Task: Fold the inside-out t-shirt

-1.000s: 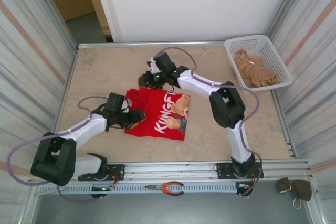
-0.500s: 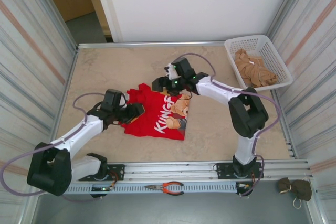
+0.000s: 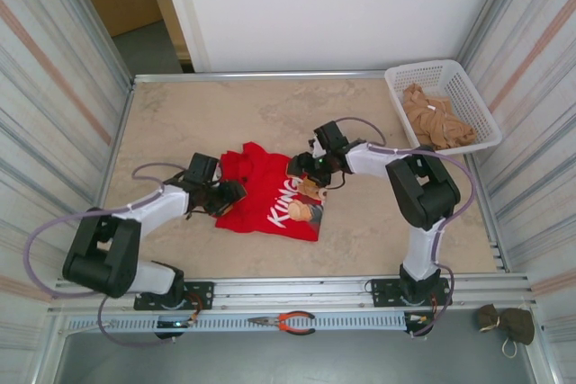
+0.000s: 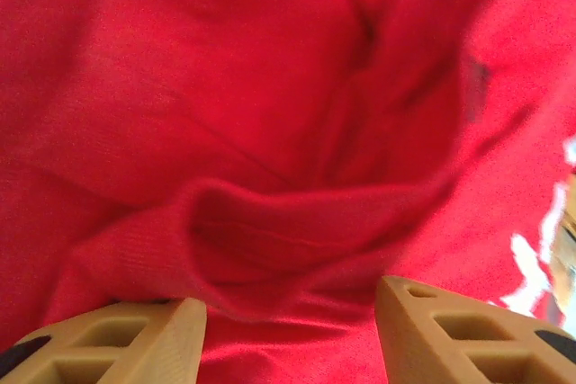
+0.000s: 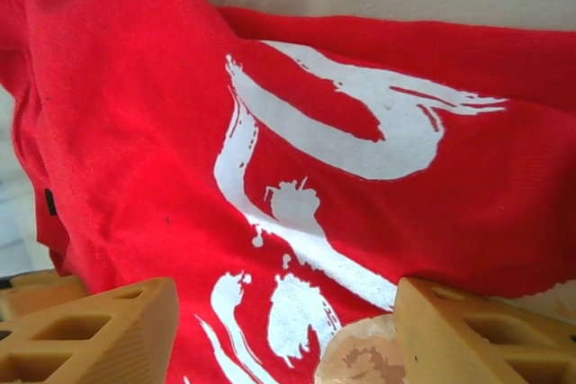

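plainly, the inside-out t-shirt (image 3: 268, 193) lies as a compact, rumpled block on the table (image 3: 198, 114), a little left of centre in the top view, with its white lettering (image 3: 281, 213) facing up on the right half.

the left gripper (image 3: 234, 195) sits low at the shirt's left edge. in its wrist view the tan fingers (image 4: 117, 339) stand spread at the bottom of the frame, and a rolled fold of red cloth bulges just above the gap without being pinched. it looks placed there to take that thick fold, probably because the left side is the loosest and most crumpled part.

the right gripper (image 3: 299, 168) hovers at the shirt's upper right corner. its fingers (image 5: 99, 321) are also spread, low over the lettering, and nothing is caught between them. my guess is that it is lined up over the printed side either to pin it flat or to pick up the top edge for a fold.

the white basket (image 3: 423, 74) with a tan garment (image 3: 436, 119) sits well apart in the upper right corner, clear of both arms.

judged from its shape, the shirt is only roughly gathered, and a neat fold is not yet made.
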Tool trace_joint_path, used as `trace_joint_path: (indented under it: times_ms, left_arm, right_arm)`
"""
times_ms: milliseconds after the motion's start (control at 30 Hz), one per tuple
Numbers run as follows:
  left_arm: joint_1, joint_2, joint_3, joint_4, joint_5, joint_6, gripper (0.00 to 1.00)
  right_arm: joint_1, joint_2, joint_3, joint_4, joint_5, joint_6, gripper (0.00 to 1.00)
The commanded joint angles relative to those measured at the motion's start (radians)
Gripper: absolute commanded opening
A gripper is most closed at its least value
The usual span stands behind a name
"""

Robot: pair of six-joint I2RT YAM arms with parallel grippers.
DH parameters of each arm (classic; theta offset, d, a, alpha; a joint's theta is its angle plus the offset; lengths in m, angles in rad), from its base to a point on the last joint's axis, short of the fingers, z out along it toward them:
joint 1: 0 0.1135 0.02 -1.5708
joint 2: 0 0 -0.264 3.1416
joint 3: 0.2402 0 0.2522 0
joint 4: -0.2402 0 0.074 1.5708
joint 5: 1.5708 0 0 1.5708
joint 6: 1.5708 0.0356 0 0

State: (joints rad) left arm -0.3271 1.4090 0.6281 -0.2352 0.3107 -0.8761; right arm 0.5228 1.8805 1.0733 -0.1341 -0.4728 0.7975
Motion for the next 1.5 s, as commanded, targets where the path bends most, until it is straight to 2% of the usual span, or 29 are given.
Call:
trace_joint_path:
  times_ms: [0,167,333,467,600,767,867,1000,1133,1267,1467]
  left_arm:
    - [0.020,0.083,0.098,-0.026,-0.023,0.088,0.53]
    - [0.020,0.295,0.291,-0.027,0.053,0.183,0.51]
    - [0.007,0.484,0.497,-0.010,0.137,0.248,0.51]
    - [0.005,0.573,0.657,-0.045,0.182,0.299,0.51]
    - [0.018,0.546,0.765,-0.115,0.220,0.345,0.51]
    - [0.055,0.405,0.771,-0.184,0.237,0.352,0.53]
    - [0.060,0.350,0.761,-0.264,0.229,0.351,0.53]
    - [0.051,0.307,0.664,-0.267,0.228,0.327,0.53]
    - [0.049,0.307,0.572,-0.221,0.215,0.322,0.53]
    - [0.046,0.338,0.558,-0.216,0.208,0.360,0.53]
    - [0.016,0.335,0.564,-0.223,0.157,0.382,0.52]
  right_arm:
    - [-0.029,-0.051,-0.133,-0.077,0.160,0.095,0.64]
    - [0.006,-0.234,-0.305,-0.118,0.307,0.240,0.64]
    - [0.176,-0.416,-0.446,-0.176,0.472,0.474,0.65]
    - [0.305,-0.544,-0.471,-0.213,0.555,0.566,0.69]
    - [0.275,-0.663,-0.383,-0.330,0.583,0.428,0.73]
    - [0.049,-0.755,-0.241,-0.409,0.482,0.116,0.75]
    - [-0.121,-0.705,-0.149,-0.411,0.345,-0.056,0.76]
    - [-0.213,-0.530,-0.033,-0.395,0.199,-0.230,0.77]
    - [-0.223,-0.337,0.053,-0.373,0.143,-0.326,0.76]
    - [-0.217,-0.199,0.114,-0.366,0.114,-0.387,0.69]
    - [-0.164,-0.146,0.138,-0.384,0.229,-0.422,0.66]
